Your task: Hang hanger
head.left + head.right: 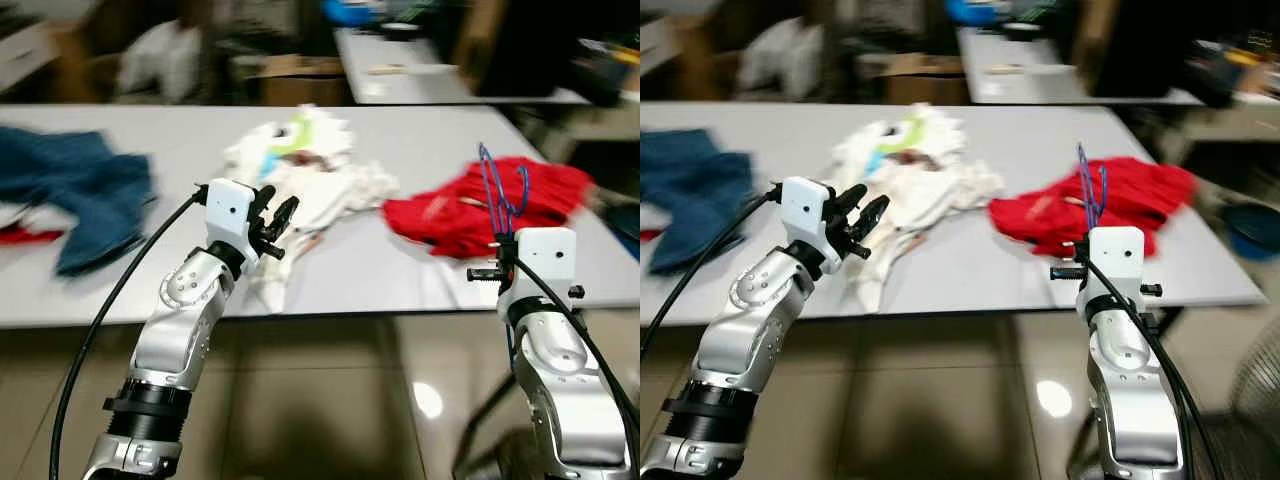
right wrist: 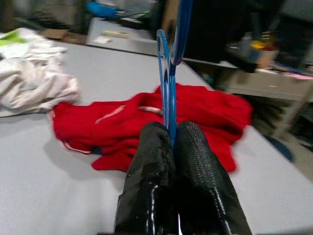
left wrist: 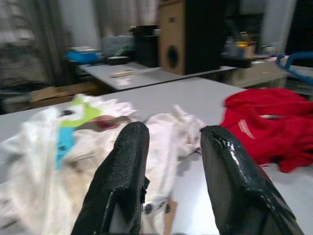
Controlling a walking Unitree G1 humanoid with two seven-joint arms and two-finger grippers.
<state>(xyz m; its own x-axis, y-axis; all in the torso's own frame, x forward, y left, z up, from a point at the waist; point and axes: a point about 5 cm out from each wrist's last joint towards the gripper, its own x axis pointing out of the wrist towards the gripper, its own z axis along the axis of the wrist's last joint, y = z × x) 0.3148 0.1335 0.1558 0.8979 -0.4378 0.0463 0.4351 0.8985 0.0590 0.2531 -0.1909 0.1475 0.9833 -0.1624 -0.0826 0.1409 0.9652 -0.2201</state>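
A blue wire hanger [image 1: 500, 190] stands upright in my right gripper [image 1: 503, 240], which is shut on it near the table's front edge; the blue hanger [image 2: 168, 78] rises from between the two black fingers [image 2: 151, 161]. Behind it lies a red garment [image 1: 480, 205] on the grey table [image 1: 400, 270]. My left gripper [image 1: 280, 218] is open and empty, held up in front of a heap of white clothes [image 1: 300, 165]; its fingers [image 3: 122, 171] frame the white clothes [image 3: 73, 147].
A blue garment [image 1: 75, 195] lies at the table's left. A second table [image 1: 440, 80], boxes and a large speaker [image 3: 188, 34] stand behind. Tiled floor [image 1: 330, 400] lies below my arms. The views are blurred.
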